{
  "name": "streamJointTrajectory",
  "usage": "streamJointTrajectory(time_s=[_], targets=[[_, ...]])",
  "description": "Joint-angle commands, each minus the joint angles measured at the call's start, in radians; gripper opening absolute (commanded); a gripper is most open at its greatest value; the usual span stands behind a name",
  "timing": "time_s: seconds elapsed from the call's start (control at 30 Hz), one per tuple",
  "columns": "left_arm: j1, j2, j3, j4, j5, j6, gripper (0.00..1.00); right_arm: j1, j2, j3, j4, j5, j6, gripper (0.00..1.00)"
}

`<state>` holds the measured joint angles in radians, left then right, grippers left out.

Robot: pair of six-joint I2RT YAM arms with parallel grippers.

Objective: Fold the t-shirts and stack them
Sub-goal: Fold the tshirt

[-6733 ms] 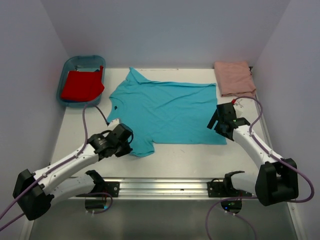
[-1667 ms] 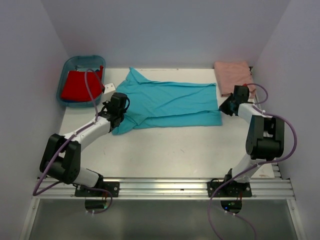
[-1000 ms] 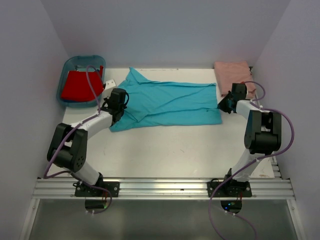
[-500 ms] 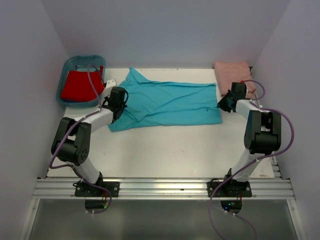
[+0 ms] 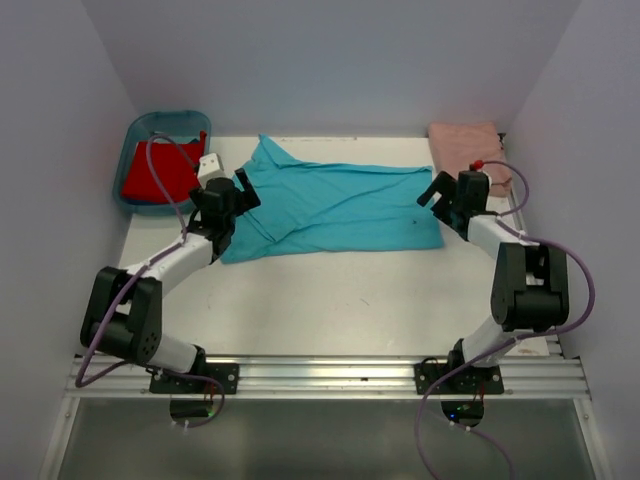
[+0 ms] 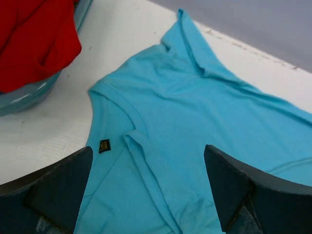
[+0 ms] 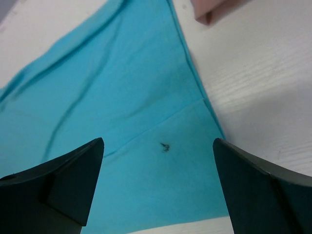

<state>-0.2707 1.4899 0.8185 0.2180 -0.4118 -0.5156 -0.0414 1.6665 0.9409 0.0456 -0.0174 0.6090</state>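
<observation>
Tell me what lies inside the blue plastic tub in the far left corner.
A crumpled red cloth t-shirt fills the blue plastic tub. Whatever lies under the shirt is covered and cannot be seen.

Left gripper (image 6: 147,161) spread wide over the turquoise t-shirt (image 6: 204,126)
Both dark fingers (image 6: 56,187) frame the shirt's collar end, gripping nothing. The small dark neck label (image 6: 104,145) lies near the finger on the left of the view, and a folded ridge of cloth runs down between the jaws. At upper left the red t-shirt (image 6: 34,39) spills over the rim of the blue tub (image 6: 29,95), which stands on the white table (image 6: 58,122)
</observation>
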Motion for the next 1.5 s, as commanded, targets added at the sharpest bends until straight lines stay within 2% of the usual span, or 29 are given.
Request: streamJointTrajectory(time_s=[0.0,0.07,0.1,0.13,0.17,0.2,0.23,0.3,0.37,0.5,0.63,0.83,1.03,1.27,1.37,1.47], targets=[[0.007,-0.101,-0.03,0.149,0.102,0.014,1.0,0.014,-0.112,0.006,0.136,0.01,-0.034,0.98],[0.005,-0.12,-0.027,0.101,0.167,-0.02,0.96,0.021,-0.146,0.003,0.102,-0.006,-0.04,0.91],[0.005,-0.118,-0.024,0.052,0.194,-0.027,0.88,0.024,-0.158,-0.004,0.093,-0.01,-0.04,0.81],[0.005,-0.114,-0.019,0.025,0.25,-0.047,0.81,0.032,-0.165,-0.016,0.08,-0.022,-0.038,0.62],[0.005,-0.109,-0.028,0.006,0.28,-0.055,0.7,0.034,-0.178,-0.019,0.073,-0.039,-0.032,0.01],[0.005,-0.108,-0.039,-0.003,0.312,-0.063,0.42,0.034,-0.183,-0.021,0.032,-0.033,-0.022,0.0],[0.005,-0.108,-0.053,0.0,0.371,-0.078,0.28,0.064,-0.186,-0.033,0.03,-0.032,-0.012,0.0],[0.005,-0.108,-0.103,0.048,0.436,-0.089,0.05,0.08,-0.182,-0.047,0.028,-0.042,-0.003,0.0],[0.005,-0.106,-0.151,0.095,0.513,-0.099,0.0,0.094,-0.157,-0.042,0.011,-0.064,0.015,0.0],[0.005,-0.082,-0.196,0.22,0.622,-0.135,0.0,0.107,-0.042,-0.028,0.008,-0.174,0.051,0.0],[0.007,-0.025,-0.206,0.284,0.694,-0.196,0.0,0.147,-0.022,-0.057,0.017,-0.165,0.051,0.0],[0.007,0.061,-0.183,0.23,0.653,-0.279,0.0,0.161,-0.002,-0.096,0.023,-0.153,0.037,0.0],[0.004,0.093,-0.144,0.083,0.567,-0.304,0.0,0.164,0.013,-0.102,0.027,-0.145,0.028,0.0],[0.002,0.059,-0.156,0.04,0.513,-0.322,0.35,0.173,0.039,-0.093,0.027,-0.136,0.024,0.0],[-0.001,0.052,-0.157,0.034,0.51,-0.331,0.44,0.175,0.044,-0.09,0.025,-0.133,0.021,0.0],[-0.002,0.055,-0.156,0.032,0.502,-0.333,0.45,0.176,0.042,-0.086,0.022,-0.125,0.02,0.0]])
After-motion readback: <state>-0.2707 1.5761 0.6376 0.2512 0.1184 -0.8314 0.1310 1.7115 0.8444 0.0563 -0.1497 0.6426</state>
